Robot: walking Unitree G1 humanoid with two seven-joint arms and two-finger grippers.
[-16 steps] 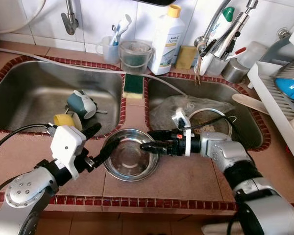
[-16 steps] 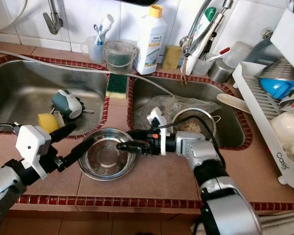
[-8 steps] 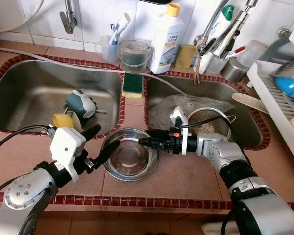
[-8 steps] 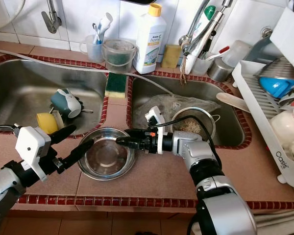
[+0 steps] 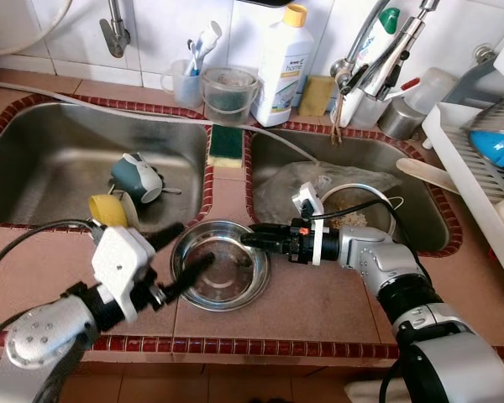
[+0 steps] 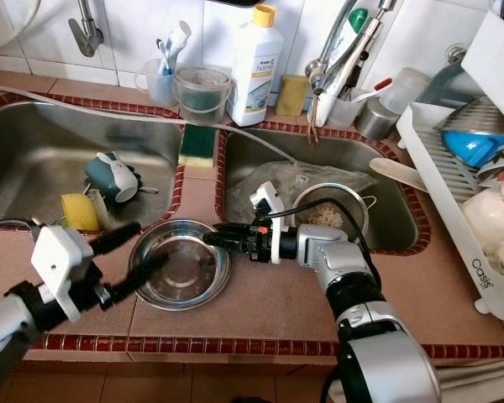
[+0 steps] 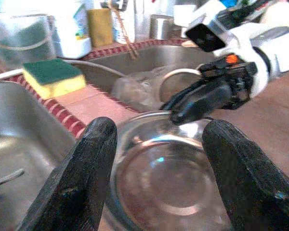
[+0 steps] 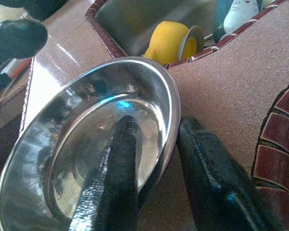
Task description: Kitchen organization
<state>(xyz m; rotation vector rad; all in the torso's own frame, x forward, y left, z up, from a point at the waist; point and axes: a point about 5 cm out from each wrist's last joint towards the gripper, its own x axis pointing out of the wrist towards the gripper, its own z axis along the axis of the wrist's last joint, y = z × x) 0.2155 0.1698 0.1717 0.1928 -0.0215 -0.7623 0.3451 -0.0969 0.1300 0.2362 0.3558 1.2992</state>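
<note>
Left sink (image 5: 34,168): I see it at about 10 o'clock from the steel bowl, with a teal mug (image 5: 137,177) and a yellow cup (image 5: 109,210) lying on their sides in it.

Left gripper (image 5: 181,254): it sits at the bowl's 8 o'clock side with its fingers spread wide, one by the far-left rim and one reaching over the inside; I see nothing held between them.

Steel bowl (image 5: 220,275): upright on the tiled bench (image 5: 319,311), on the strip in front of the divide between the two sinks. In the left wrist view the bowl (image 7: 168,178) lies between my two spread fingers (image 7: 82,183).

Sponge (image 5: 228,146): green and yellow, on the divider at the bowl's 12 o'clock.

Right gripper (image 5: 254,239): it comes in from the bowl's 3 o'clock side and is nearly shut on the rim at about 1 o'clock. In the right wrist view one finger (image 8: 115,178) is inside the bowl and the other outside, with the rim pinched between them.

Right sink (image 5: 353,185): at the bowl's 2 o'clock, holding a crumpled clear bag (image 5: 302,185) and a metal strainer (image 5: 361,210).

Dish rack (image 5: 479,185): white, at 3 o'clock, with a blue bowl (image 5: 497,149) on it.
</note>
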